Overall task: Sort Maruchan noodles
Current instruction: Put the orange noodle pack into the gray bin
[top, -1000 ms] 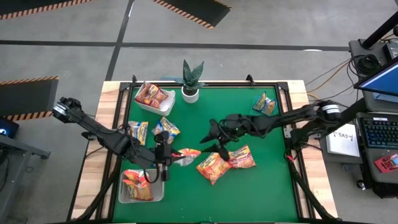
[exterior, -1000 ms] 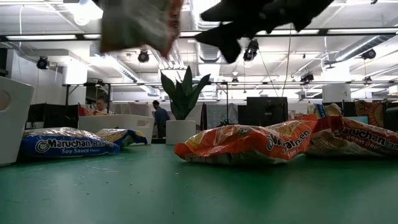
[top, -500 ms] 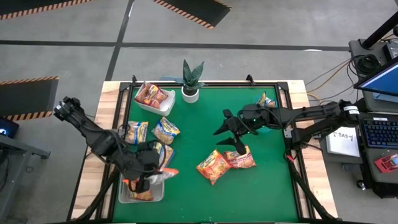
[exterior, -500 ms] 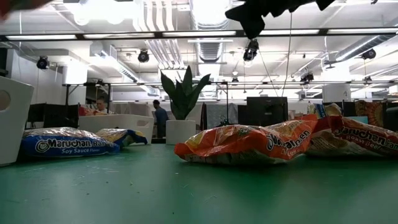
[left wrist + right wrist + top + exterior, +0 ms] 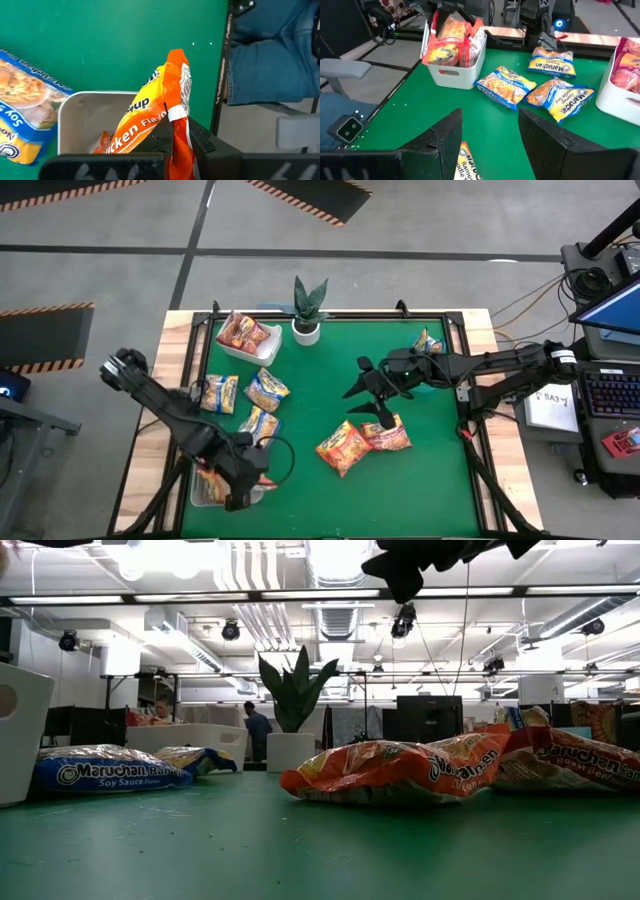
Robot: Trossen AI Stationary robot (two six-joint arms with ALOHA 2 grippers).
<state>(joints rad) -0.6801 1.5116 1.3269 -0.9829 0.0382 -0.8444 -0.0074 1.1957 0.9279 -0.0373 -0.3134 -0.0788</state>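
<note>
Left hand [image 5: 176, 134] pinches an orange chicken packet [image 5: 159, 107] over the white tray [image 5: 228, 492] at the worktop's near-left corner: drop-off step. Next: spread fingers, let it fall among the orange ones. Right hand [image 5: 368, 388] hangs spread mid-worktop above an orange and a red packet. Blue packets [image 5: 242, 392] lie left; far tray [image 5: 246, 340] holds red ones.

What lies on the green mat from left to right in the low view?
White tray → blue soy sauce packet → potted plant → orange packet → red packet.
</note>
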